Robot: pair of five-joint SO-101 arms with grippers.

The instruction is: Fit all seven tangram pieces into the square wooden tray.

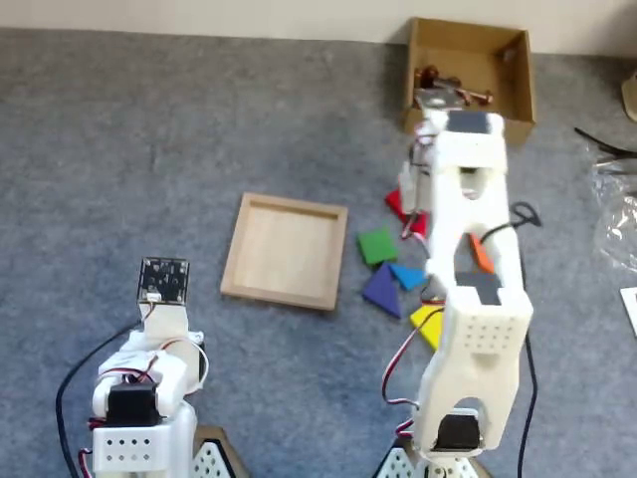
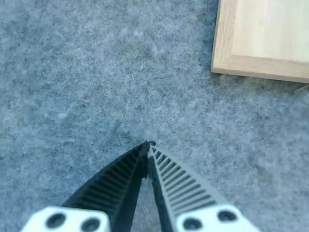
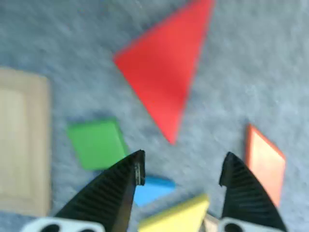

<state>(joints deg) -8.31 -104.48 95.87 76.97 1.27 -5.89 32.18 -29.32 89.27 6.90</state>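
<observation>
While the left fingers [image 2: 120,179] sit closed, the red triangle [image 3: 166,77] lies just beyond the parted right fingers [image 3: 111,188].

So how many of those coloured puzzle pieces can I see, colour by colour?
red triangle: 1
green square: 1
light blue triangle: 1
violet triangle: 1
yellow piece: 1
orange piece: 1
Total: 6 in sight, all outside the wooden tray.
</observation>
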